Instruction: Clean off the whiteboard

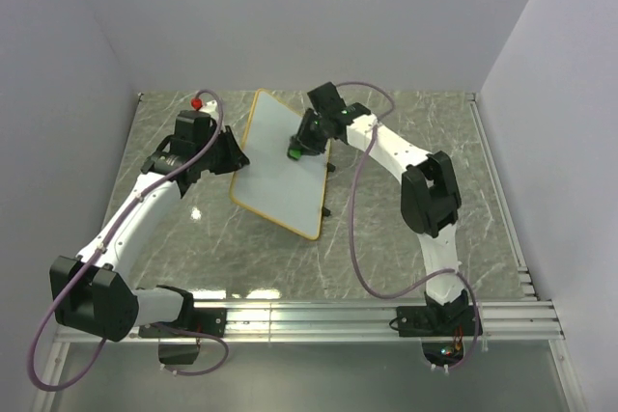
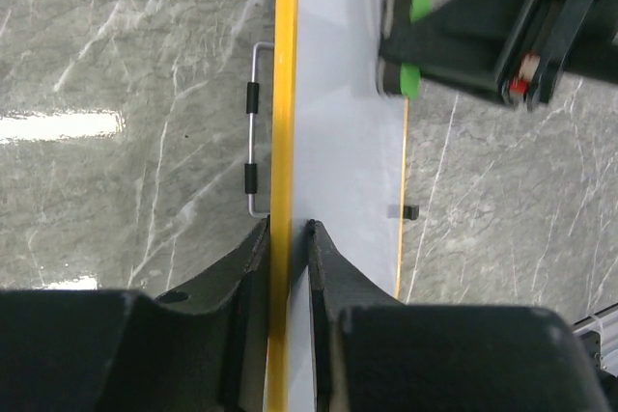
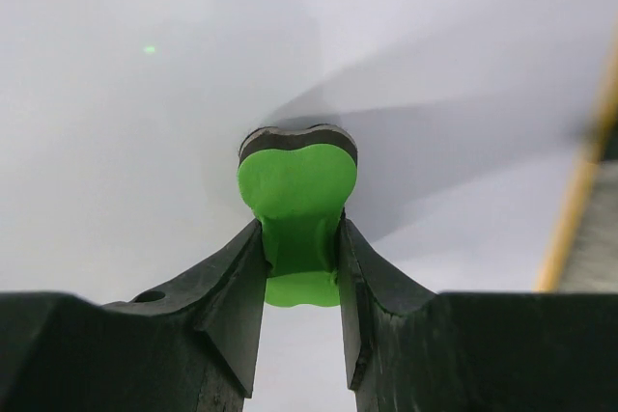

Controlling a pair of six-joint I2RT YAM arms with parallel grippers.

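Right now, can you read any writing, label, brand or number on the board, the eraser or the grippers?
None readable.
The whiteboard shows no writing in any view, only a tiny green speck in the right wrist view.
The green eraser, left gripper and right gripper bear no legible marks.

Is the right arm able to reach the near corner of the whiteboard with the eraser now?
Probably yes: the right gripper holds the eraser against the whiteboard, whose surface is bare; the left gripper clamps only the left edge.
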